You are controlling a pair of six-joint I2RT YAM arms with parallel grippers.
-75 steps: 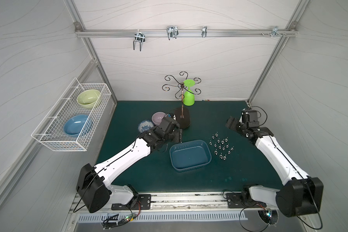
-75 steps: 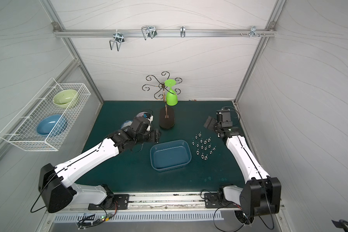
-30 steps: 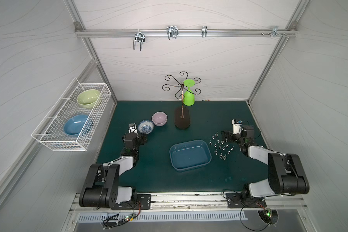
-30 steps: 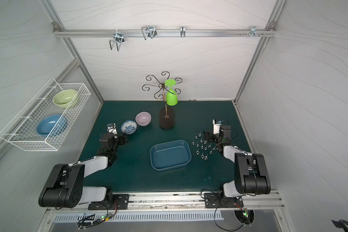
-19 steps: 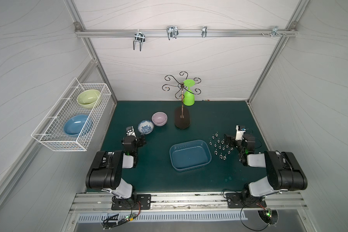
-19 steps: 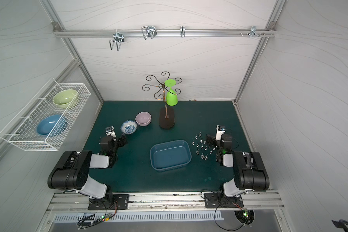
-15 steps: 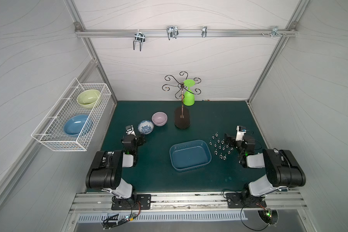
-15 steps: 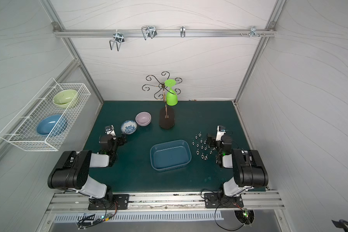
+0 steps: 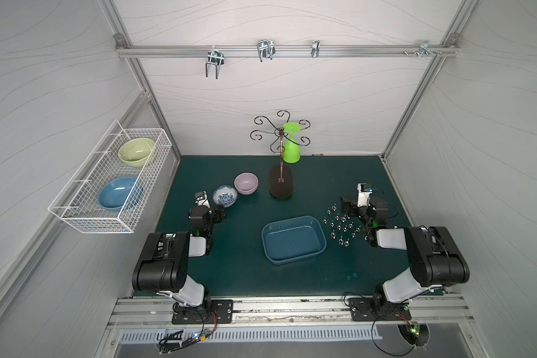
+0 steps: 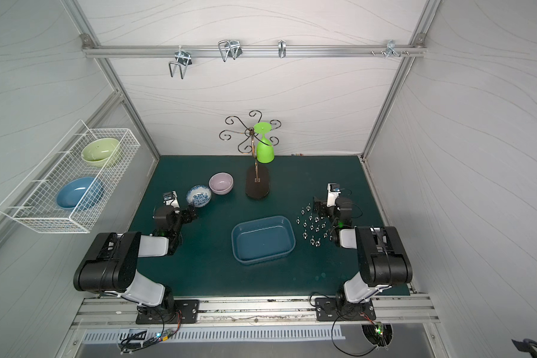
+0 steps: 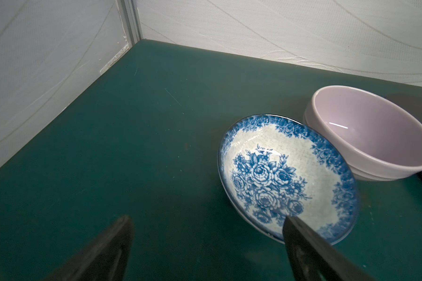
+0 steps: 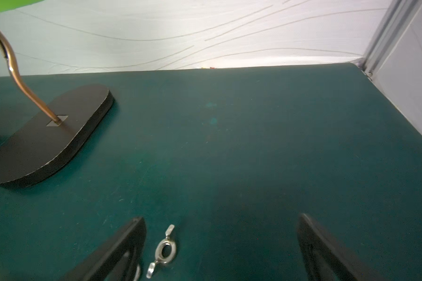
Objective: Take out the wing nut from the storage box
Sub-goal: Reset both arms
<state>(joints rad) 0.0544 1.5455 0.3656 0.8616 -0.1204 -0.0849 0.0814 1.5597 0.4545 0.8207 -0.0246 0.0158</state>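
The dark-blue storage box (image 9: 293,240) (image 10: 262,238) sits mid-table, and its inside looks bare in both top views. Several silver wing nuts (image 9: 341,227) (image 10: 313,227) lie scattered on the green mat just right of it. My right gripper (image 9: 346,207) (image 12: 221,219) hovers low at the far edge of that cluster, open. One wing nut (image 12: 165,250) lies flat on the mat between its fingers, close to one finger (image 12: 122,248). My left gripper (image 9: 219,214) (image 11: 207,219) is open and empty, low beside the blue floral bowl (image 11: 285,175).
A pink bowl (image 9: 246,183) touches the floral bowl (image 9: 225,195). A dark oval stand (image 9: 281,186) with a hanging green glass (image 9: 291,152) is at the back. A white wire basket (image 9: 112,183) with two bowls hangs on the left wall. Both arms are folded near the front rail.
Both arms have drawn back from stretched-out poses and folded low near their bases. The left gripper left the box's far corner for the floral bowl; the right came down beside the wing nuts.
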